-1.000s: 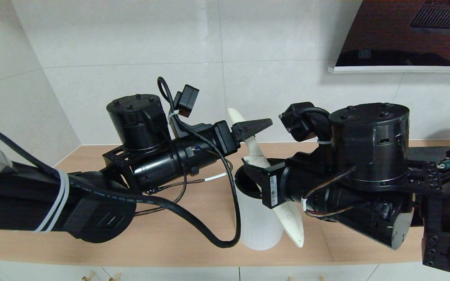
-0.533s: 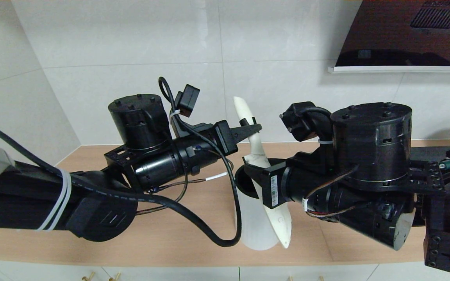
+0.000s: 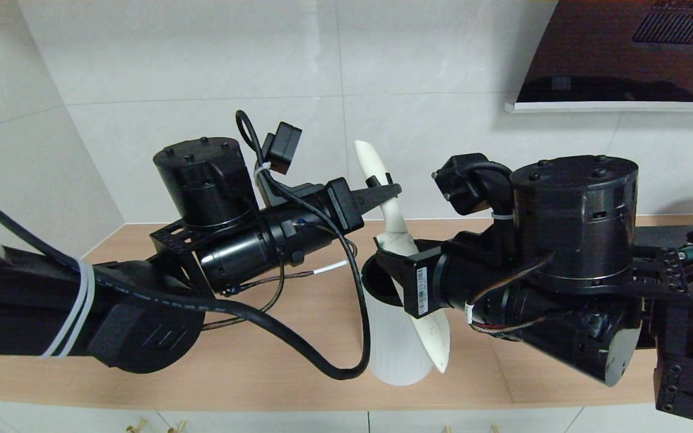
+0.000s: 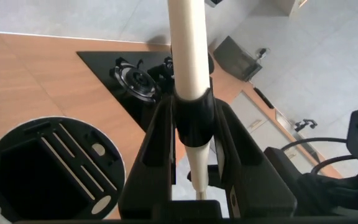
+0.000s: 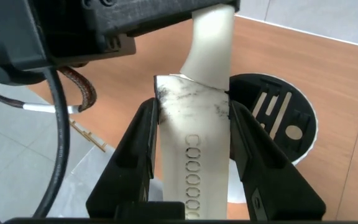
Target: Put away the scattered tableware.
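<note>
A white ceramic knife (image 3: 434,337) hangs tilted above the counter, handle up and blade down, beside a white utensil holder (image 3: 391,355) with a black slotted insert. My left gripper (image 3: 382,193) is shut on the handle around its middle. My right gripper (image 3: 397,252) is opening around the knife where the blade meets the handle. The left wrist view has the handle (image 4: 188,50) clamped in the left gripper (image 4: 191,118), with the holder (image 4: 48,168) below. In the right wrist view the blade (image 5: 194,162) sits in the right gripper (image 5: 194,124), above the holder (image 5: 284,118).
The holder stands on a wooden counter (image 3: 262,361) against a tiled wall. A black range hood (image 3: 623,54) hangs at the upper right. A gas hob (image 4: 135,78) lies on the counter beyond the holder. Cabinet knobs (image 3: 136,427) line the front edge.
My left gripper has gone from open to shut on the knife handle. The knife has swung more upright, its blade tip moving left toward the holder.
</note>
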